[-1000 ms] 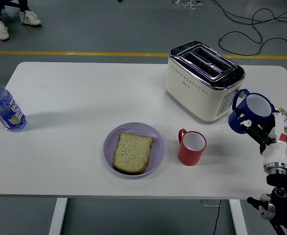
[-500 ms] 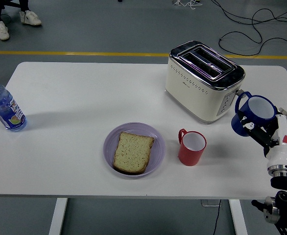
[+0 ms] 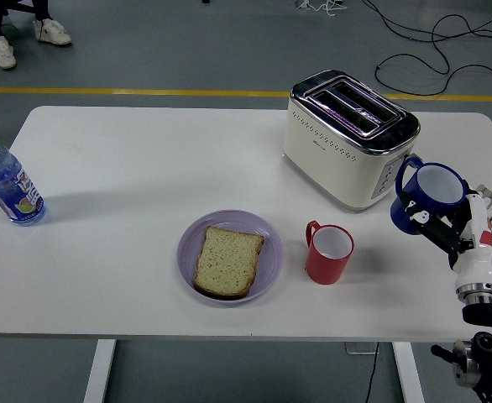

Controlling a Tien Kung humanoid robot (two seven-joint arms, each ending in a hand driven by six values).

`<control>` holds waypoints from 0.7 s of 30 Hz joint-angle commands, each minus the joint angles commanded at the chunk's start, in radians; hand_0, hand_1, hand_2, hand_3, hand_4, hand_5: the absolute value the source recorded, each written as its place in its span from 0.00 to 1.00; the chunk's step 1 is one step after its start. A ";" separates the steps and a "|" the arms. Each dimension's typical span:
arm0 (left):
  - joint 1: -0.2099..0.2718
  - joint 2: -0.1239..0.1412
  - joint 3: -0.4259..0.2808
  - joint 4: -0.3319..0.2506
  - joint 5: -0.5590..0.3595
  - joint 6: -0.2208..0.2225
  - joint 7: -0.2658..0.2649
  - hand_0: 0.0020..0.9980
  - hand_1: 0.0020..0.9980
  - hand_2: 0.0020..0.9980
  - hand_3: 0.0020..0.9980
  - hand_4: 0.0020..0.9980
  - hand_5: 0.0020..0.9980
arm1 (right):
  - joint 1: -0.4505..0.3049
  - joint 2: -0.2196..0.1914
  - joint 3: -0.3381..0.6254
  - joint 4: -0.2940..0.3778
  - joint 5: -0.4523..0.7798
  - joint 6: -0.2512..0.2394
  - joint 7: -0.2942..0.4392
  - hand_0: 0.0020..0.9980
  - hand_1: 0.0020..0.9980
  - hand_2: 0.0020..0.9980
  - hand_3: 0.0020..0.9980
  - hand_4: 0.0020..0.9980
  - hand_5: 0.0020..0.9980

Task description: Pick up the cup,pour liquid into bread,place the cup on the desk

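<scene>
My right hand (image 3: 447, 227) comes in from the lower right and is shut on a blue cup (image 3: 426, 195), which it holds upright above the table, just right of the toaster. A slice of bread (image 3: 227, 261) lies on a purple plate (image 3: 189, 241) near the table's front middle. A red cup (image 3: 328, 253) stands on the table between the plate and the blue cup. The left hand is out of view.
A cream and chrome toaster (image 3: 349, 138) stands at the back right, close to the blue cup's handle. A blue water bottle (image 3: 7, 182) stands at the far left edge. A person's feet (image 3: 28, 35) show at the top left, beyond the table.
The right hand first drifted a little right and down with the blue cup, then came back slightly left and up. Nothing else moved.
</scene>
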State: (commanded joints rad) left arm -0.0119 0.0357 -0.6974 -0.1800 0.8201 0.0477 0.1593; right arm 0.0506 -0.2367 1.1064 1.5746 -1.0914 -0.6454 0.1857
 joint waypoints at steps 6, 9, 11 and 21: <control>0.007 0.000 0.007 0.000 -0.009 -0.002 0.003 0.66 0.71 0.73 0.63 0.38 0.93 | 0.008 -0.010 -0.016 0.011 -0.021 0.000 -0.031 0.37 0.41 0.55 0.56 0.70 0.00; 0.007 0.001 0.012 0.000 -0.017 -0.001 0.001 0.66 0.71 0.73 0.63 0.38 0.93 | 0.017 -0.016 -0.028 0.026 -0.041 0.000 -0.044 0.37 0.40 0.55 0.56 0.69 0.00; 0.006 0.001 0.008 0.000 -0.013 -0.001 0.002 0.66 0.71 0.73 0.63 0.38 0.93 | 0.025 -0.018 -0.035 0.031 -0.049 0.000 -0.051 0.37 0.40 0.55 0.56 0.69 0.00; -0.001 0.001 0.013 0.000 -0.021 -0.001 -0.001 0.66 0.71 0.73 0.63 0.38 0.93 | 0.063 -0.032 -0.078 0.062 -0.062 0.000 -0.084 0.37 0.40 0.54 0.56 0.69 0.00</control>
State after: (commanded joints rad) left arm -0.0125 0.0371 -0.6840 -0.1800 0.7988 0.0467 0.1587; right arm 0.1138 -0.2691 1.0284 1.6361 -1.1536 -0.6454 0.1012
